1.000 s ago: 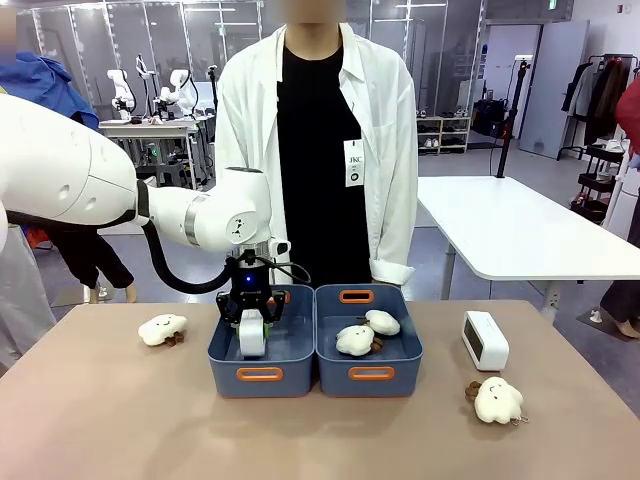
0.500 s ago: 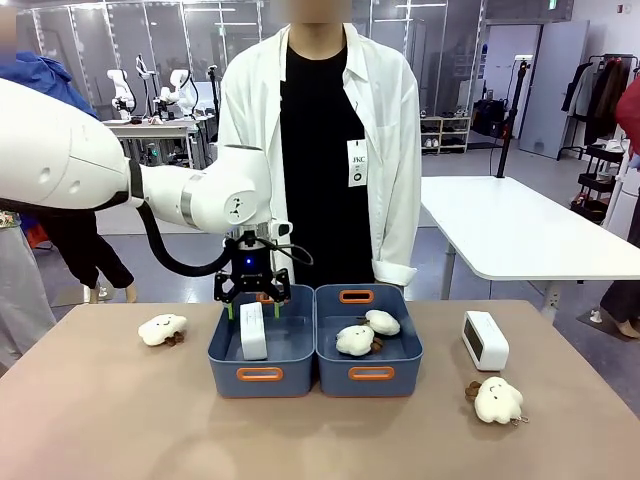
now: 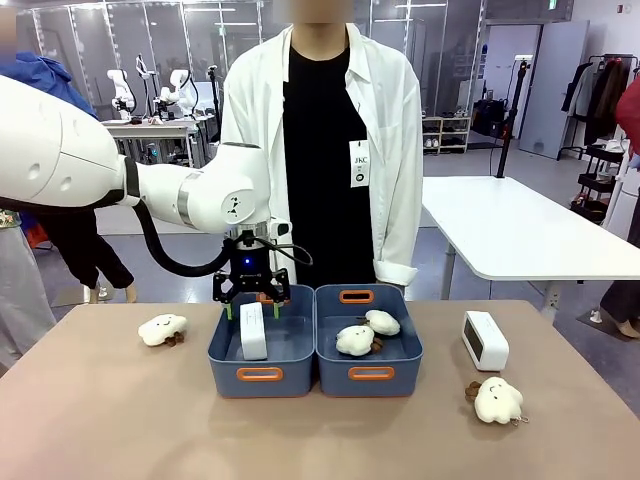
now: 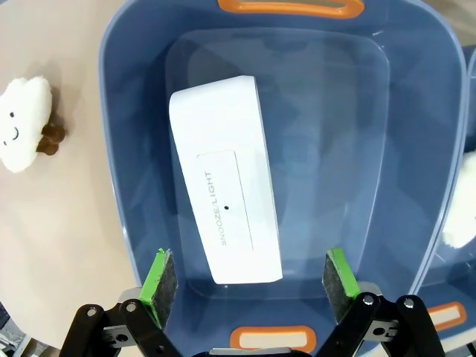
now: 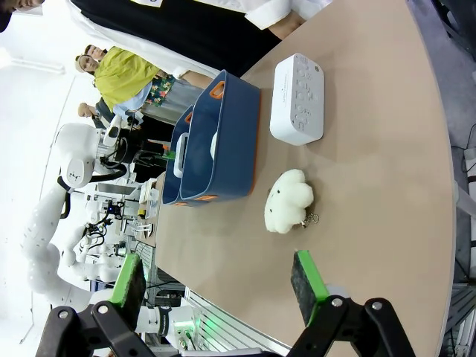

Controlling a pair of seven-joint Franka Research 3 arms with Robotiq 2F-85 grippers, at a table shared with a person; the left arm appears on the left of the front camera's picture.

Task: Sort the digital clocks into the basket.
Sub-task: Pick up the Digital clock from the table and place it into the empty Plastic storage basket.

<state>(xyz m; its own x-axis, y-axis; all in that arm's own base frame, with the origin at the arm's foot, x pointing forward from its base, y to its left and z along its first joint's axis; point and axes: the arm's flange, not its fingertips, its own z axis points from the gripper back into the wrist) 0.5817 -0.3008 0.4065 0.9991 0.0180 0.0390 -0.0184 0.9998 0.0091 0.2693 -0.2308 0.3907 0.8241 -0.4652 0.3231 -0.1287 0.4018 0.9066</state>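
Left gripper spread wide, empty, hanging over the left basket. One clock sits inside it, snooze bar up. Second clock stands near the table's right edge. Right gripper spread, empty.

Basket rim cut off at btm edge.

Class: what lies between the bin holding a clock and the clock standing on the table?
In the front view, the second blue bin sits there, holding two cloud plush toys.
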